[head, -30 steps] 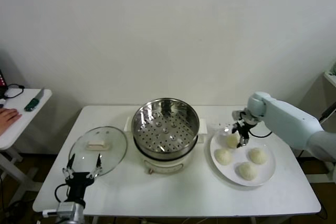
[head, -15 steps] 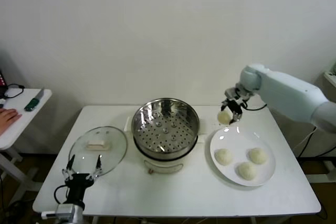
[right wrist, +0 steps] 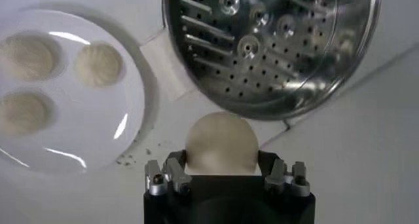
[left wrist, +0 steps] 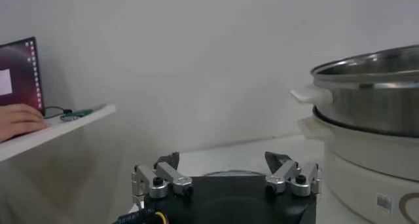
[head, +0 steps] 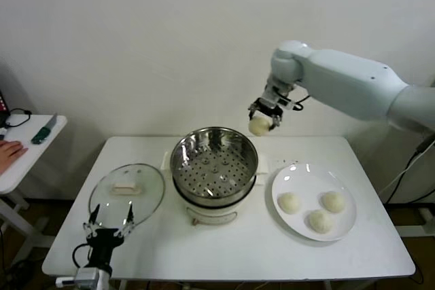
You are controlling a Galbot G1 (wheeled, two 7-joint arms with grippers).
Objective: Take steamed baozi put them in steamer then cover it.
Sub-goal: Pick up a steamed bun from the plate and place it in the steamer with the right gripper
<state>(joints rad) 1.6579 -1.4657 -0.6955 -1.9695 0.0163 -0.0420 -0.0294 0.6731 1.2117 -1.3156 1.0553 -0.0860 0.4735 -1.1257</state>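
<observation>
My right gripper [head: 262,119] is shut on a cream-white baozi [head: 259,125] and holds it in the air just beyond the far right rim of the steamer [head: 214,166]. In the right wrist view the baozi [right wrist: 220,143] sits between the fingers above the table beside the steamer's perforated tray [right wrist: 268,42]. Three baozi [head: 290,202] lie on the white plate [head: 299,176]. The glass cover [head: 127,194] with its cream handle lies flat left of the steamer. My left gripper [head: 109,221] is open and empty, low at the table's front left, near the cover.
A side table [head: 20,154] with a person's hand [head: 8,151] and a green tool stands at the far left. The wall stands close behind the table. The steamer's side [left wrist: 366,133] fills the edge of the left wrist view.
My right gripper lifted one baozi off the plate and carried it up and leftward to beside the steamer's far rim. The plate went from four baozi to three. The left arm stayed put.
</observation>
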